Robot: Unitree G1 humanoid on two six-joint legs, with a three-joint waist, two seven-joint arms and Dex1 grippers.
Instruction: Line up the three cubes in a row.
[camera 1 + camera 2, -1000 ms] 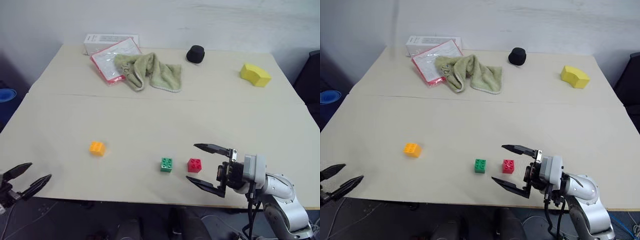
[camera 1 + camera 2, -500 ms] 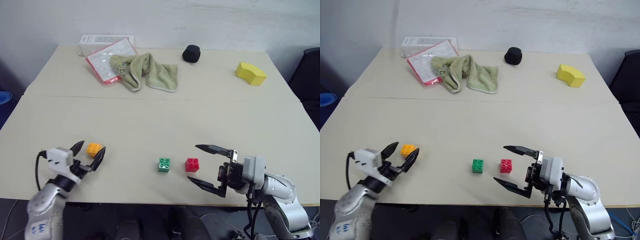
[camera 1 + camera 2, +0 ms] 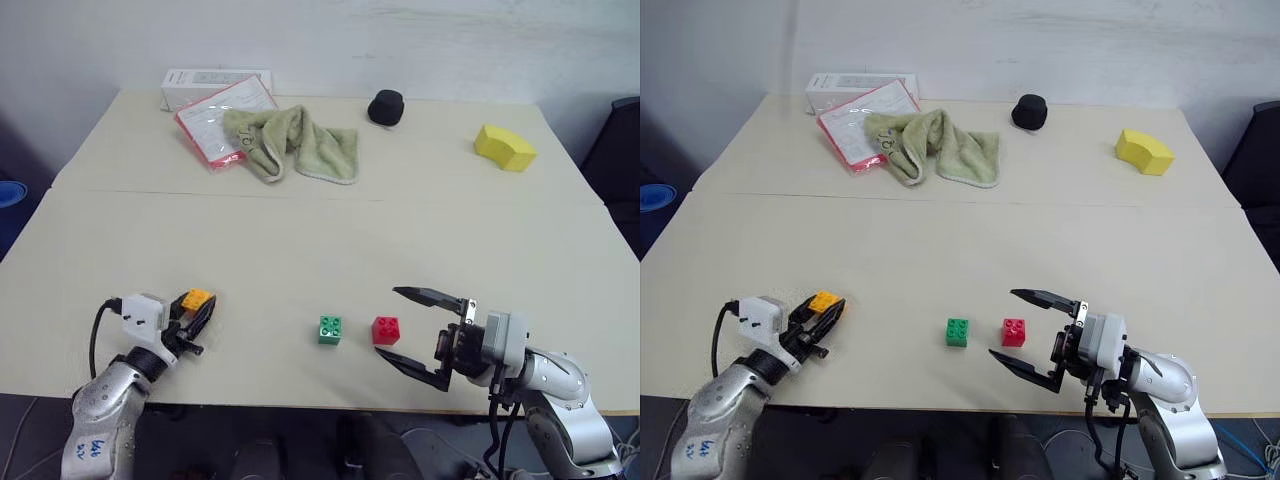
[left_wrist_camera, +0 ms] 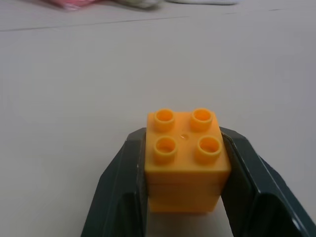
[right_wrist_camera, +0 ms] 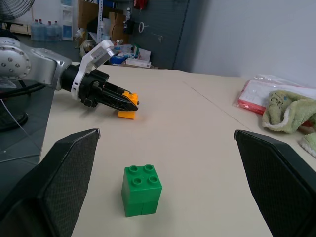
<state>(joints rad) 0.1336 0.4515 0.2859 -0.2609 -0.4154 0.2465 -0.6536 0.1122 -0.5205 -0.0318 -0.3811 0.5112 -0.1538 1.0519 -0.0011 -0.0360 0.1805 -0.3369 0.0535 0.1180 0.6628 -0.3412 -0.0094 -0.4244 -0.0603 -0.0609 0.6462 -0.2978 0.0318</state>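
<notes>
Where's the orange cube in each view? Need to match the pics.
Left eye: orange cube near the table's front-left edge, in the left claw.
Right eye: same spot, left of the green cube.
Left wrist: centre-bottom, clamped between the two black fingers.
Right wrist: upper left, beyond the green cube.
Shared landmark: the green cube, except in the left wrist view.

- My left gripper point(image 4: 183, 197) has black fingers around a plain orange cube point(image 4: 186, 163).
- Green cube point(image 3: 331, 329) and red cube point(image 3: 386, 329), both solid colours.
- Worktop point(image 3: 320, 240) is pale beige.
- Towel point(image 3: 290, 142) is light green, beside a pink-edged clear packet point(image 3: 220, 115).
- Yellow wedge point(image 3: 505, 147), black round object point(image 3: 385, 107), white box point(image 3: 205, 82).
</notes>
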